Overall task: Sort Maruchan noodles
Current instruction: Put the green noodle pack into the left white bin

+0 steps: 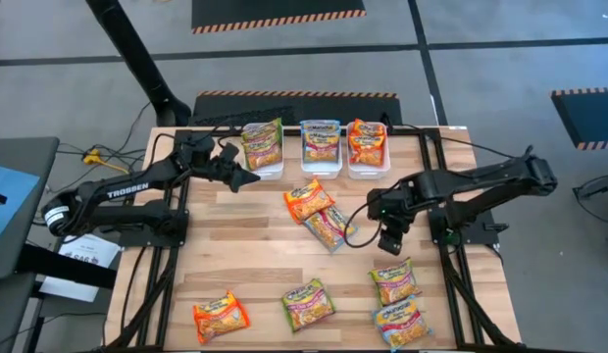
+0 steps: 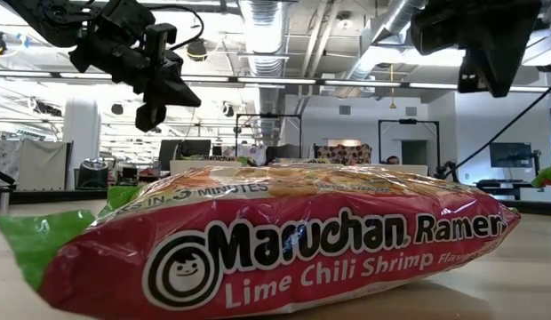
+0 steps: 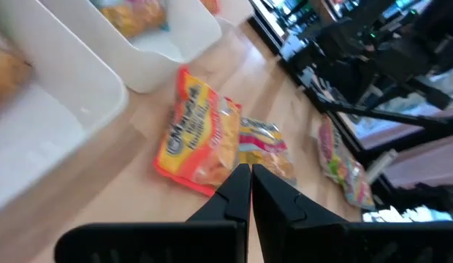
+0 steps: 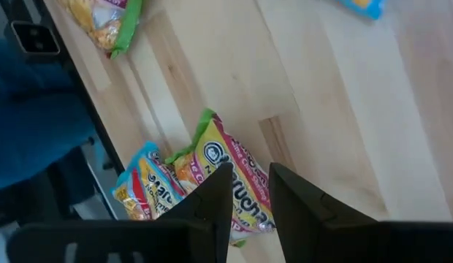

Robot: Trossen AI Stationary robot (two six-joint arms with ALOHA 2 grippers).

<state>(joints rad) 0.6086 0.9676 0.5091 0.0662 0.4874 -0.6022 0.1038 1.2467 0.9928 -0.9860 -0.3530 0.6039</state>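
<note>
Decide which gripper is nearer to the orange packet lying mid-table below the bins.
Left. The left gripper, fingers shut, sits just up-left of the orange packet, beside the bin holding green packets. The right gripper hangs farther off, past the green packet.

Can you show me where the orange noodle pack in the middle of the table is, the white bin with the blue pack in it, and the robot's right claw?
orange noodle packet (image 1: 308,199), high view, centre of the wrapper.
middle white bin (image 1: 321,169), high view, its near rim.
right gripper (image 1: 390,243), high view, between its fingertips, empty.
</note>
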